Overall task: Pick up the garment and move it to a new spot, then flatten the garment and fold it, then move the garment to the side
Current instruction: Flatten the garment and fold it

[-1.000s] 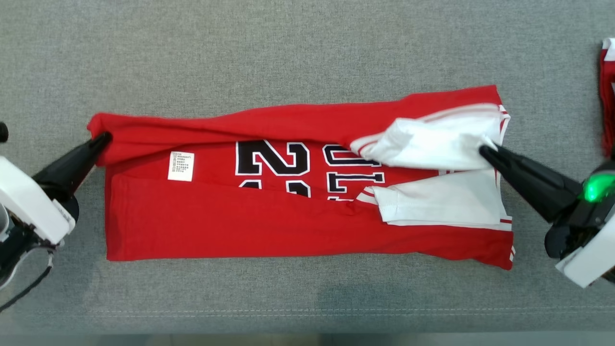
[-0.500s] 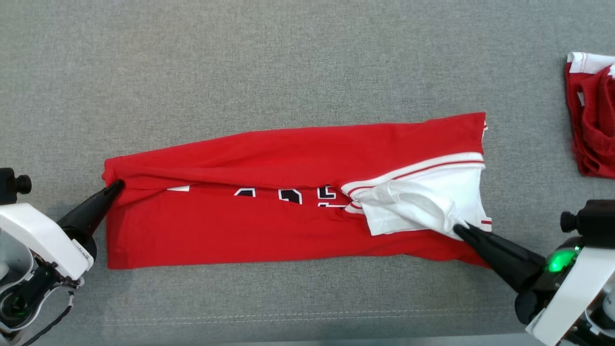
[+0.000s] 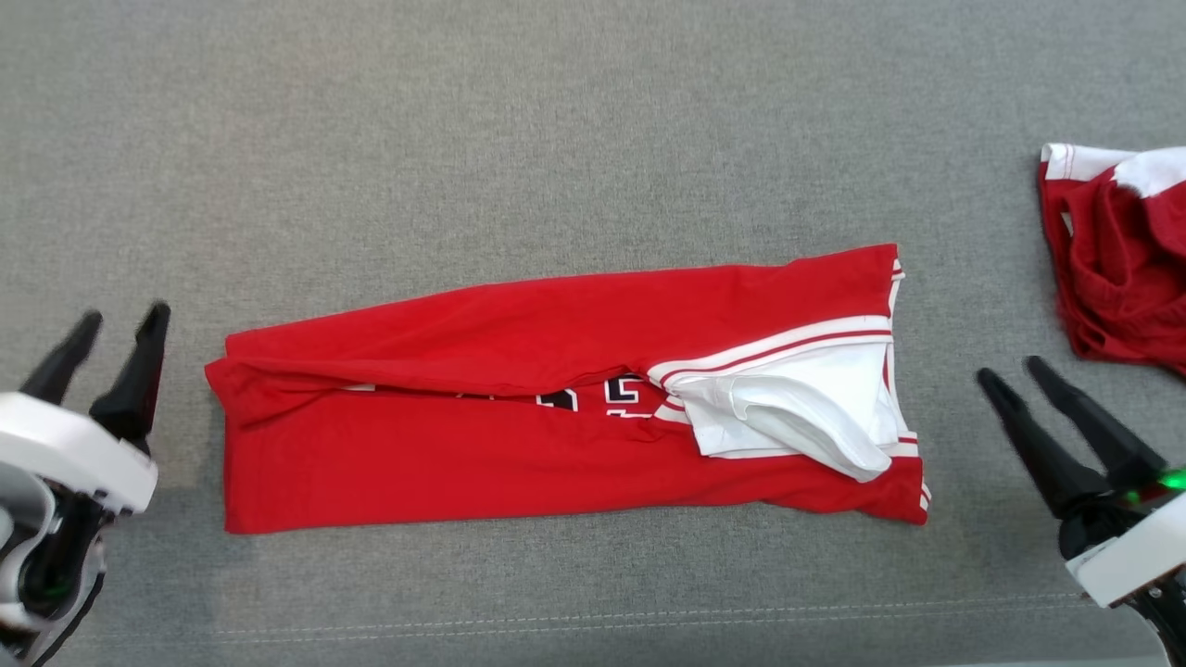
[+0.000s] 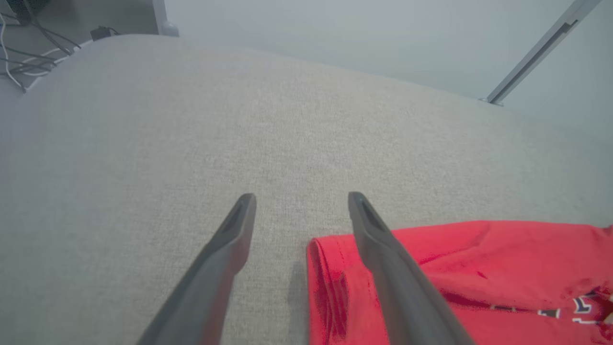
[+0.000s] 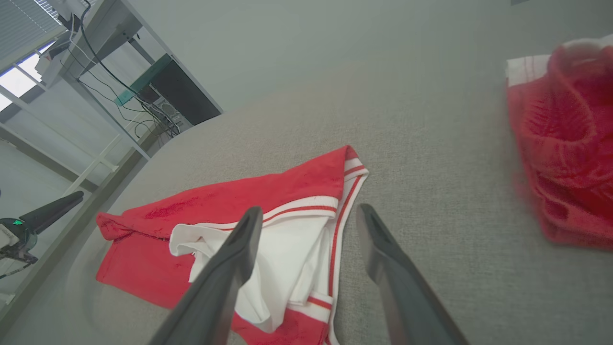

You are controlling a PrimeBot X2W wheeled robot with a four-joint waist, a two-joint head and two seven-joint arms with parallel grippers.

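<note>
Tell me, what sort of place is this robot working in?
Likely a robotics lab or test room, not a home: a broad grey fabric-covered surface holds the red garment, and beyond it stand a metal-framed desk, a computer tower and loose cables.

Left claw [image 3: 123,317]: two long black fingers [image 3: 134,371], tapering to narrow blunt tips, rising from white rounded housing [image 3: 79,454]. Dark grey-and-black body [image 3: 42,565] under it.

Right claw [image 3: 1010,371]: same slim black pair, thicker toward root, joined in glossy black base [image 3: 1089,519]. Small green light [image 3: 1172,480] glows at that base. White flat-sided housing [image 3: 1126,560] behind.

Wrist views: fingers look matte dark grey, with narrow recessed slot on inner face near each tip. Right wrist view also shows green light at root of left claw.
</note>
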